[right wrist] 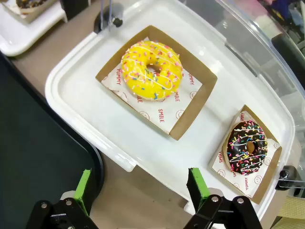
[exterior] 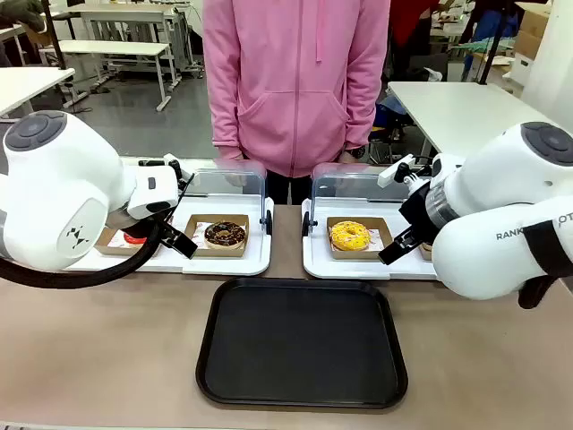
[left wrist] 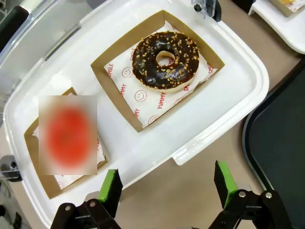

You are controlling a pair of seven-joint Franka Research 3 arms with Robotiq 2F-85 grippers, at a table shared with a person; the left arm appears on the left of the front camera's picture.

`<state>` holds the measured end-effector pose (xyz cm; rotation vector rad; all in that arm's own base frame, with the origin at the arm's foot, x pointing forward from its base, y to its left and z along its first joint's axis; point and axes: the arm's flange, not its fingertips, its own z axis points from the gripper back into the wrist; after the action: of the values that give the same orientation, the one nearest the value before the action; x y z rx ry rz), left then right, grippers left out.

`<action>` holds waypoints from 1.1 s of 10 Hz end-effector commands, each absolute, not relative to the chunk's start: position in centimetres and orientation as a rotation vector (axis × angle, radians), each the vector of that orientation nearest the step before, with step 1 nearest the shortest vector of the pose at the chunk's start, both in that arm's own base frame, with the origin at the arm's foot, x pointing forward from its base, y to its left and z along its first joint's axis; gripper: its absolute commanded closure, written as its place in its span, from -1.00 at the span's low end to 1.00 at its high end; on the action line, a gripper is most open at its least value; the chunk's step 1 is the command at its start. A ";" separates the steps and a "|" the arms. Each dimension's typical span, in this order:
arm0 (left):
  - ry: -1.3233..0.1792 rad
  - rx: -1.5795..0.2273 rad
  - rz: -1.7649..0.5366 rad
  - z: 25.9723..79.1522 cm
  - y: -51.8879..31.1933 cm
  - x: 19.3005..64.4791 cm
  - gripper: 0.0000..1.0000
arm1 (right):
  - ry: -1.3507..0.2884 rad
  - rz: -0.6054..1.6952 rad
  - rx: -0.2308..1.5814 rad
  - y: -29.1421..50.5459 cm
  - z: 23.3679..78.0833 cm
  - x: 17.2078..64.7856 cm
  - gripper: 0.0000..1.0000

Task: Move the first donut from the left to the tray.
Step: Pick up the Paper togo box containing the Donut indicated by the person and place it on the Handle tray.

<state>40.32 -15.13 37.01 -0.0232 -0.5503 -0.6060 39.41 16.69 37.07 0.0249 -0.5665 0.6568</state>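
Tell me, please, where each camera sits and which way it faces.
Front view: fixed between the arms, looking across the table at the person; both arms show.
Left wrist view: on the left arm, looking down past the open left gripper at the red donut and chocolate donut.
Right wrist view: on the right arm, looking down past the open right gripper at the yellow donut.
Shared: all three show the black tray.

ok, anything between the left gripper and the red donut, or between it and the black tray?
Nothing visible. The left gripper hovers open over the near rim of the white tray, red donut beside, lid raised. Toward the black tray only that low rim lies between; the chocolate donut sits off to the side.
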 end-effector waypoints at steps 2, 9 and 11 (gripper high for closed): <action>-0.551 -0.023 -0.606 37.0 -15.1 40.3 -1.00 | -0.567 0.657 0.025 16.7 37.1 39.4 -1.00; -0.551 -0.023 -0.606 37.0 -15.1 40.3 -1.00 | -0.567 0.657 0.025 16.7 37.1 39.4 -1.00; -0.550 -0.023 -0.606 37.0 -15.1 40.3 -1.00 | -0.566 0.657 0.024 16.7 37.1 39.4 -1.00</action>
<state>40.31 -15.15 37.01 -0.0234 -0.5502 -0.6058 39.41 16.69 37.07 0.0244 -0.5664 0.6573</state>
